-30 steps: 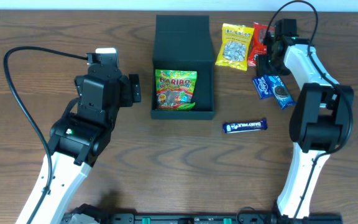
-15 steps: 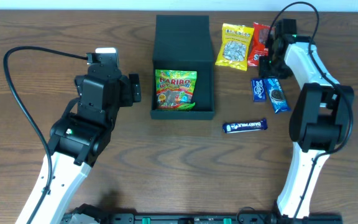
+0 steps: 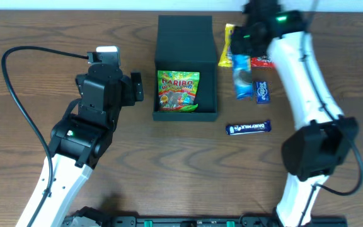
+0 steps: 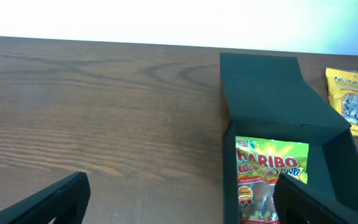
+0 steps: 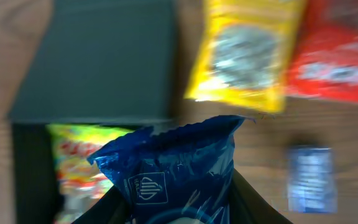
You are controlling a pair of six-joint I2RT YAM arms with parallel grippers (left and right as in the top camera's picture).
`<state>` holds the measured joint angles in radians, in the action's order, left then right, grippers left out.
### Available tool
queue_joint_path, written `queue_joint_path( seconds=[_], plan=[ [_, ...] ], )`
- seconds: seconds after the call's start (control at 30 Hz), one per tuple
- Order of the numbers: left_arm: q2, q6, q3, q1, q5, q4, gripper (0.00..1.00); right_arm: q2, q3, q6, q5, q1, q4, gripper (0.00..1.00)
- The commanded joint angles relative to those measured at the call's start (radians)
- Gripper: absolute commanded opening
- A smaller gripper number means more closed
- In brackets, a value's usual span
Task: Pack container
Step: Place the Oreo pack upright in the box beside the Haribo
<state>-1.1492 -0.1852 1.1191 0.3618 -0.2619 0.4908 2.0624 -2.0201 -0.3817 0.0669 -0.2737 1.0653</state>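
Evidently for packing, a blue packet (image 3: 241, 79) is pinched aloft by the right gripper (image 5: 182, 208) just right of the container (image 3: 185, 115), open mid-table; the left gripper (image 4: 182, 182) is parked beside it, jaws spread

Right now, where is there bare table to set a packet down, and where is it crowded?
Free: the front middle, below the box and chocolate bar; also the back left, beside the lid. Crowded: right of the box, where yellow bag, red bag and small blue packet lie beside the right gripper and its blue packet.
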Motion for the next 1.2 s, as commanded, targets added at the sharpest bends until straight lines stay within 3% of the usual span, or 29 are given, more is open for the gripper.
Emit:
queue_joint_path(
  seconds=[0.0, 0.13, 0.33, 0.37, 0.4, 0.47, 0.53, 0.6, 0.83, 1.0, 1.07, 1.17],
  plan=[
    [-0.003, 0.002, 0.017, -0.004, -0.003, -0.001, 0.95, 0.018, 0.036, -0.159, -0.051, -0.076, -0.01, 0.13],
    [-0.003, 0.002, 0.017, -0.004, -0.003, 0.002, 0.95, 0.06, 0.047, -0.256, -0.101, -0.142, -0.016, 0.13],
    [-0.003, 0.002, 0.017, -0.004, -0.003, 0.008, 0.95, 0.085, 0.049, -0.277, -0.125, -0.163, -0.033, 0.12],
    [-0.003, 0.002, 0.017, -0.004, -0.003, 0.008, 0.95, 0.085, 0.051, -0.278, -0.141, -0.163, -0.036, 0.17],
    [-0.003, 0.002, 0.017, -0.004, -0.003, 0.008, 0.95, 0.085, 0.051, -0.279, -0.152, -0.161, -0.039, 0.24],
    [-0.003, 0.002, 0.017, -0.004, -0.003, 0.008, 0.95, 0.085, 0.051, -0.275, -0.153, -0.159, -0.06, 0.58],
    [-0.003, 0.002, 0.017, -0.004, -0.003, 0.008, 0.95, 0.085, 0.051, -0.275, -0.153, -0.159, -0.075, 0.84],
    [-0.003, 0.002, 0.017, -0.004, -0.003, 0.008, 0.95, 0.085, 0.051, -0.256, -0.152, -0.158, -0.082, 0.91],
    [-0.003, 0.002, 0.017, -0.004, -0.003, 0.016, 0.95, 0.08, 0.032, -0.176, -0.183, -0.086, -0.09, 0.95],
    [-0.003, 0.002, 0.017, -0.004, -0.003, 0.033, 0.95, 0.088, 0.034, -0.112, -0.183, 0.022, -0.148, 0.88],
    [-0.003, 0.003, 0.017, -0.004, -0.003, 0.036, 0.95, 0.101, 0.034, -0.078, -0.183, 0.067, -0.229, 0.81],
    [-0.003, 0.003, 0.017, -0.004, -0.003, 0.037, 0.95, 0.146, 0.034, -0.046, -0.183, 0.097, -0.341, 0.8]
  ],
)
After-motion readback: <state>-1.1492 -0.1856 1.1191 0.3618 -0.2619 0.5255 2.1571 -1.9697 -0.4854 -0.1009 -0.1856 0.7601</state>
